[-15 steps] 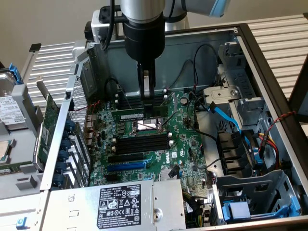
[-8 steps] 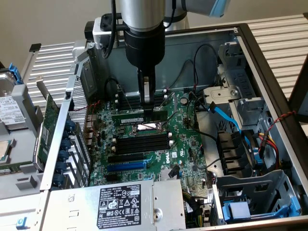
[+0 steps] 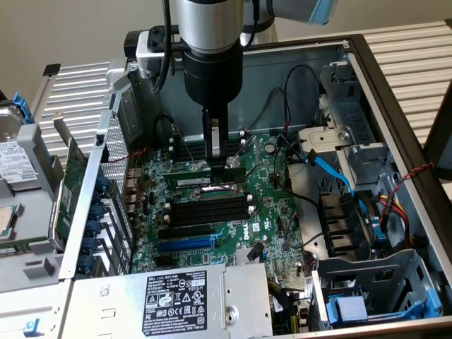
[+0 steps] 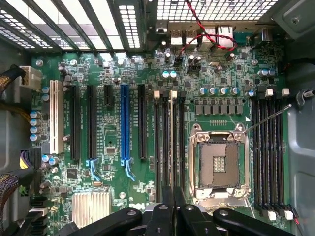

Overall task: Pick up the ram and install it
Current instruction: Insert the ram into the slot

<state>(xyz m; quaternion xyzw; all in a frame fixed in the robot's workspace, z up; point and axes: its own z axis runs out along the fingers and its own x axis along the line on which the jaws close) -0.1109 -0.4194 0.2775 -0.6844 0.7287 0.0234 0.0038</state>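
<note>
Nearest sits the labelled power supply box (image 3: 183,300), then the blue card slot (image 3: 185,242) on the green board (image 3: 275,219). Just beyond, over the near bank of black memory slots (image 3: 208,208), the ram (image 3: 201,181) stands on edge (white label facing near), lengthwise along the slots. The pincer (image 3: 215,161) reaches straight down, closed on its upper edge near mid-length. Farther lies the second slot bank (image 3: 205,150).

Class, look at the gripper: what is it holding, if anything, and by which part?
The gripper holds the ram, pinched by its long upper edge, at the memory slots.
</note>
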